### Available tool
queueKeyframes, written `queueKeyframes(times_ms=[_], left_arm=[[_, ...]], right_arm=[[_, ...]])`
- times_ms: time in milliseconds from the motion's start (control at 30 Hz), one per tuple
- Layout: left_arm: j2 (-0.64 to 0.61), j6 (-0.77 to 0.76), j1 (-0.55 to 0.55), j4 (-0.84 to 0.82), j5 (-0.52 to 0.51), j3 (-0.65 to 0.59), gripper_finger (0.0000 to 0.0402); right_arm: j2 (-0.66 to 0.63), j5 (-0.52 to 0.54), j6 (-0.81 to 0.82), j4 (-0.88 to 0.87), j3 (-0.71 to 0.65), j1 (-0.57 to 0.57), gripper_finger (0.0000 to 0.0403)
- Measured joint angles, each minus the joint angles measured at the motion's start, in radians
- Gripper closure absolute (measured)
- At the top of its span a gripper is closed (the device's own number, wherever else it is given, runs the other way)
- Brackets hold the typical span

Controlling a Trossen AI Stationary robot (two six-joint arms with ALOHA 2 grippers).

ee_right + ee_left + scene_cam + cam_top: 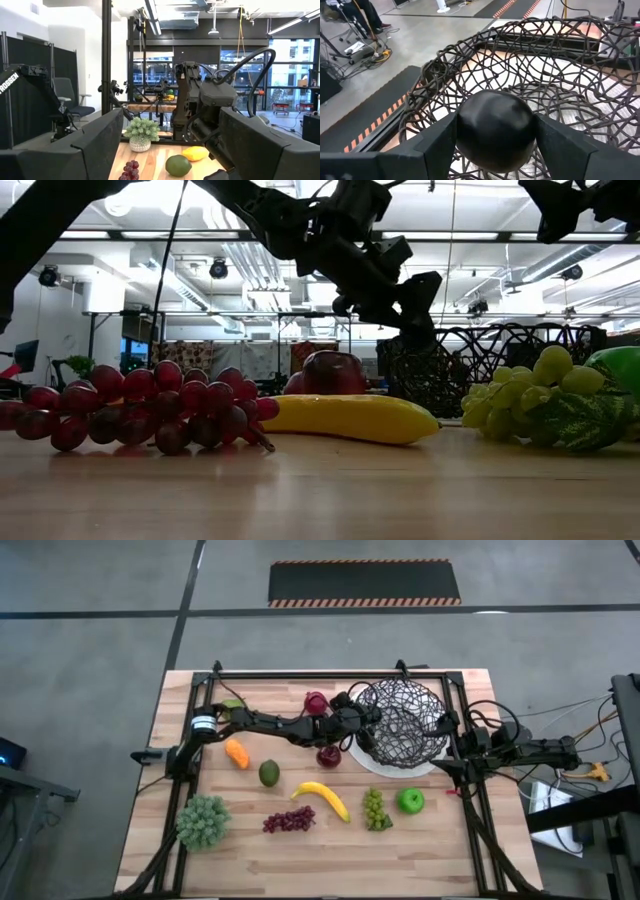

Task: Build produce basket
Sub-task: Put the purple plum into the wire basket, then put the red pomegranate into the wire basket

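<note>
Left hand [495, 145] pinching a dark, smooth, round plum-like fruit [495, 127] between both fingers, at the rim of the black irregular wire-mesh basket [402, 723] on its white plate. Fruit looks light, hard-skinned, likely slippery; grip sits across its widest part, which seems sound. Right hand [170, 150] spread, waiting beside the basket. Yellow banana [322, 798], green apple [410, 801], purple grapes [289, 821] lie loose on the wooden counter [300, 860].

A frilly pale-green leafy bunch [203, 821] sits on the wooden table [320, 865] well apart from the left pincer — and beyond the table lies a black hazard-striped floor mat [364, 583].
</note>
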Motion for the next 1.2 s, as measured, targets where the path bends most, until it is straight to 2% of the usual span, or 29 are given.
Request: queueKeyframes(times_ms=[433,967,1200], left_arm=[[0.0,-0.001,0.0,0.001,-0.001,0.0,0.0098],[-0.018,0.002,-0.027,0.001,-0.002,0.006,0.0094],[-0.067,0.08,-0.066,0.003,-0.001,0.002,0.0094]], right_arm=[[0.0,0.0,0.0,-0.001,0.0,0.0,0.0096],[0.0,0.0,0.0,-0.006,0.0,0.0,0.0103],[0.002,0.001,-0.003,-0.013,0.0,0.0,0.0105]])
